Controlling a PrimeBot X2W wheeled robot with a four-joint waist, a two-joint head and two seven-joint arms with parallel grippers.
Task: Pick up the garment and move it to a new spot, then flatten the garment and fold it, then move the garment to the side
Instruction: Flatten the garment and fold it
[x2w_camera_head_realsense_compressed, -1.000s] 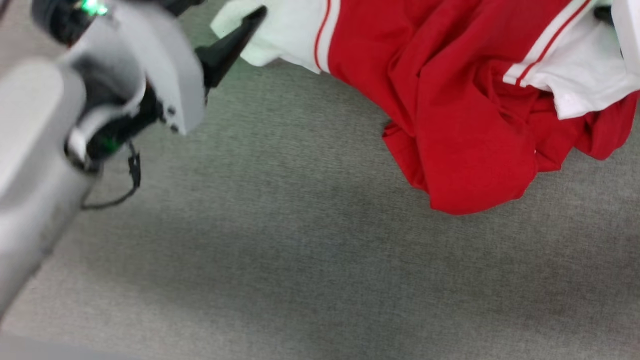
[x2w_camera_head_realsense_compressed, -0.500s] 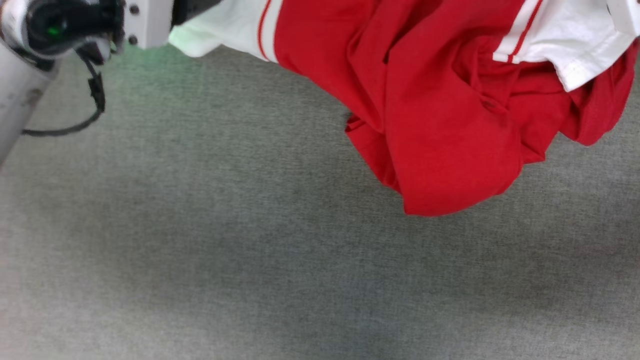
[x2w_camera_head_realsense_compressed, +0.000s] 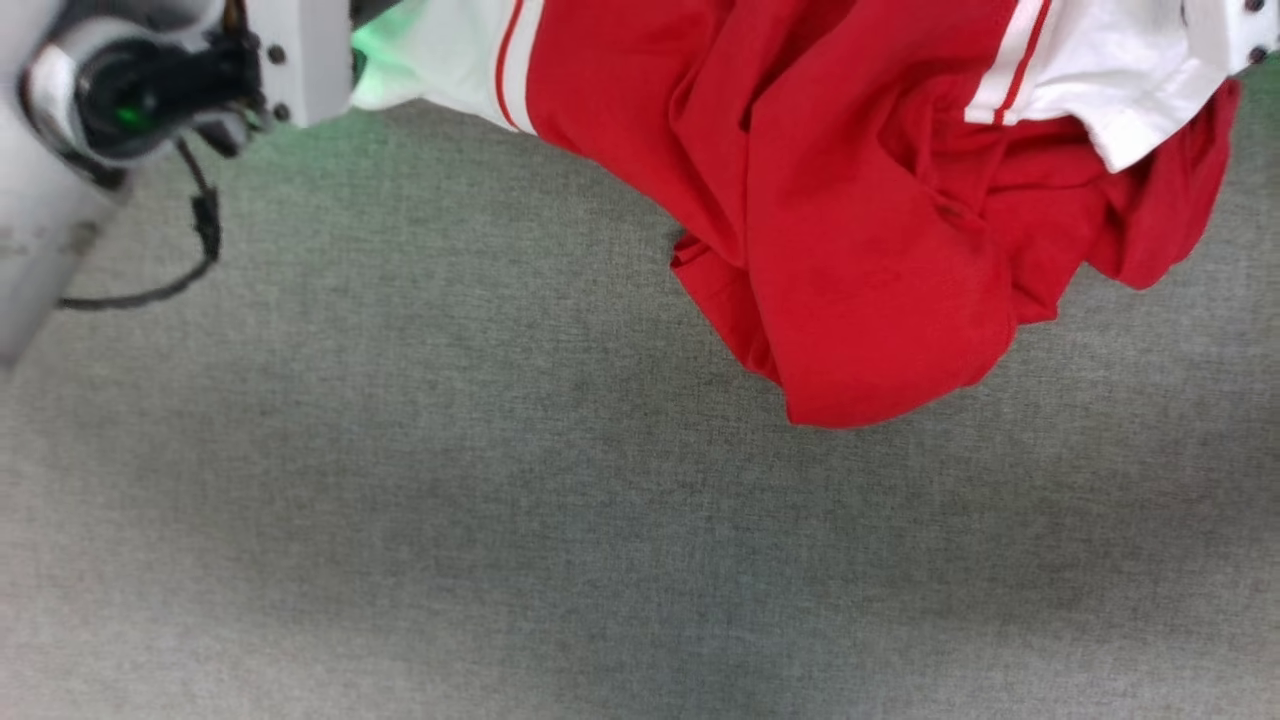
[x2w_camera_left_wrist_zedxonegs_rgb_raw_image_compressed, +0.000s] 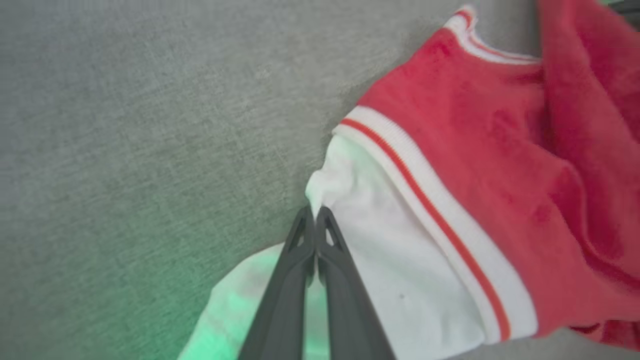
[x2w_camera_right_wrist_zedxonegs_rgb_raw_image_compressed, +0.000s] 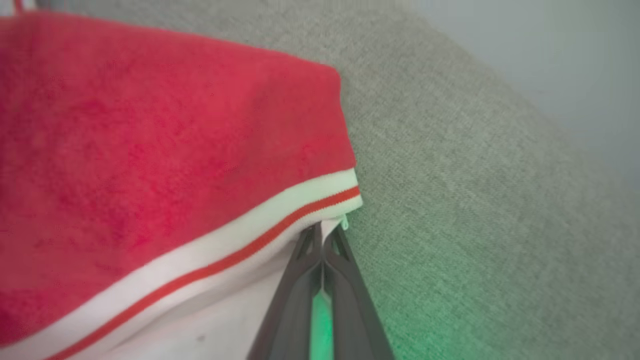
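1. Half of the head view, nearest the robot, is bare grey woven surface (x2w_camera_head_realsense_compressed: 450, 520), so there is room for laying cloth out.
2. Beyond it lies the garment (x2w_camera_head_realsense_compressed: 850, 250), its red body bunched in deep folds and sagging toward the robot. Whether the lowest fold rests on the surface or hangs just above it cannot be told.
3. Likely trouble starts with that bunching. If the arms spread or lift without first taking up the slack, the doubled red layers could drag along the surface and set down creased rather than flat.
4. A second risk is slippage. Both holds are thin pinches at sleeve edges while the heavy red part pulls down between them. A quick pull could tug either edge free and drop one side.
5. Farther off, the left gripper (x2w_camera_left_wrist_zedxonegs_rgb_raw_image_compressed: 315, 212) has its two dark fingers pressed together on the left white sleeve (x2w_camera_left_wrist_zedxonegs_rgb_raw_image_compressed: 390, 270). The bite looks shallow, with only the sleeve's folded edge caught at the very tips.
6. The right gripper (x2w_camera_right_wrist_zedxonegs_rgb_raw_image_compressed: 324, 234) is likewise closed tight, its tips clamped on the right white sleeve (x2w_camera_right_wrist_zedxonegs_rgb_raw_image_compressed: 215, 320) just under the red-and-white stripe band (x2w_camera_right_wrist_zedxonegs_rgb_raw_image_compressed: 250, 240).
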